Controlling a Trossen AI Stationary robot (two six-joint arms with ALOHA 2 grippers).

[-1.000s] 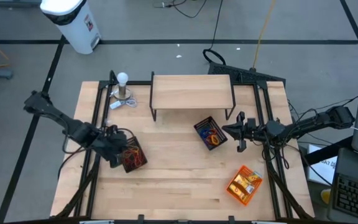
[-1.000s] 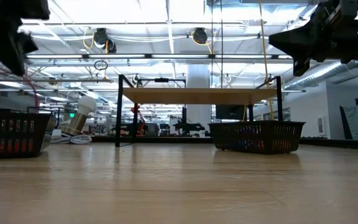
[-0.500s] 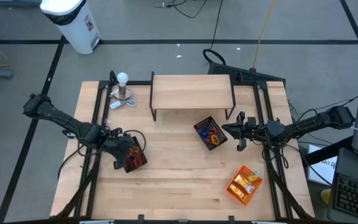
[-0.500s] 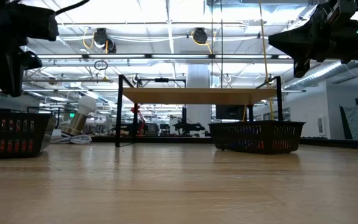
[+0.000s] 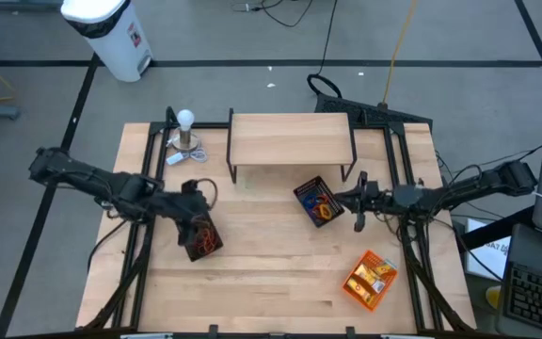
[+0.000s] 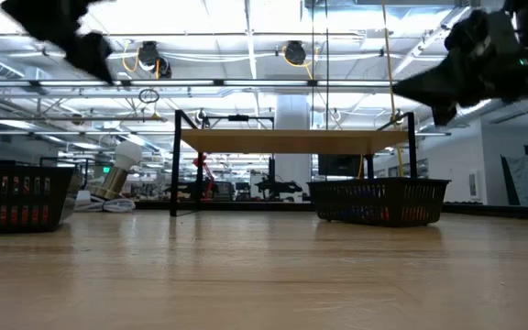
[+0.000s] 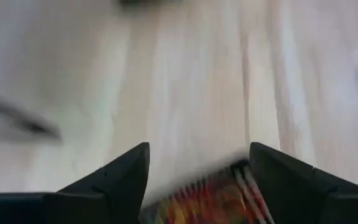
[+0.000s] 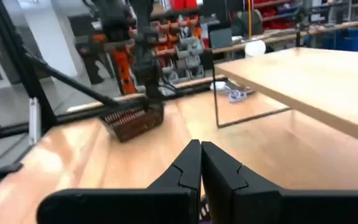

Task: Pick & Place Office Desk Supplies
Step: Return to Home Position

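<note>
Retreat: my left gripper [image 7: 197, 158], spread and empty, has lifted off the black bin [image 5: 204, 241], so that drop is done. Right gripper [image 8: 201, 148] waits, pinched together.

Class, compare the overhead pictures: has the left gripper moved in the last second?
Yes. The left gripper has shifted from the black tray's left side toward the wooden shelf.

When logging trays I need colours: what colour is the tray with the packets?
The tray is orange, clearest in the high view.
</note>
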